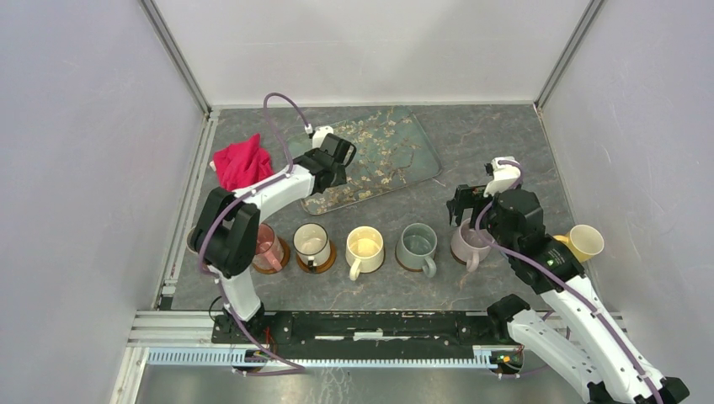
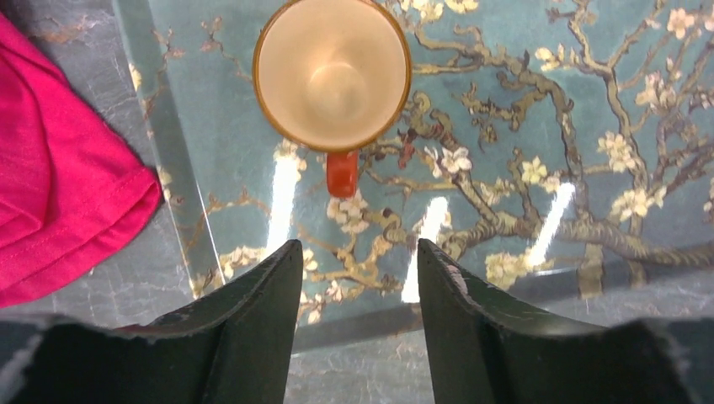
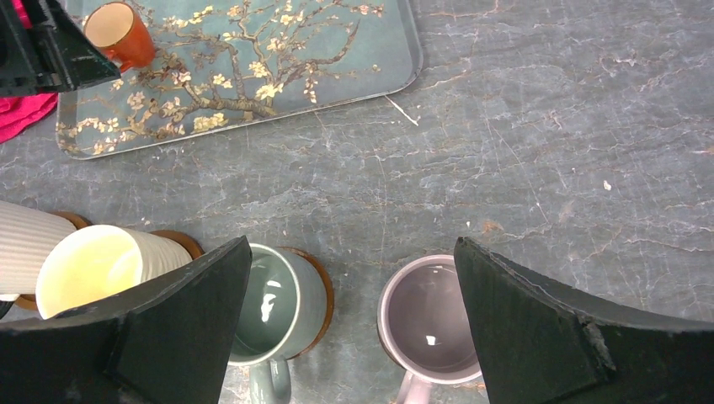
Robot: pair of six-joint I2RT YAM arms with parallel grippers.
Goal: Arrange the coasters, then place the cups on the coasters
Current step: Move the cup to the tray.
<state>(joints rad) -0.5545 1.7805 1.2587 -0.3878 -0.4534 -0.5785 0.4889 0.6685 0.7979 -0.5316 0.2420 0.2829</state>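
On floral rectangular tray [image 2: 210,109] stood orange ceramic mug [image 2: 333,71]; left gripper [image 2: 358,248], right gripper [image 3: 352,252] gaped empty; off-centre pinch might perhaps tip it.

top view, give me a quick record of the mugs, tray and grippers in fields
mug row: pink mug, white mug, cream mug, grey-green mug, mauve mug
apart: yellow mug, far right
floral tray: orange mug upright on it
left gripper: open, empty, over tray
right gripper: open, empty, near mauve mug
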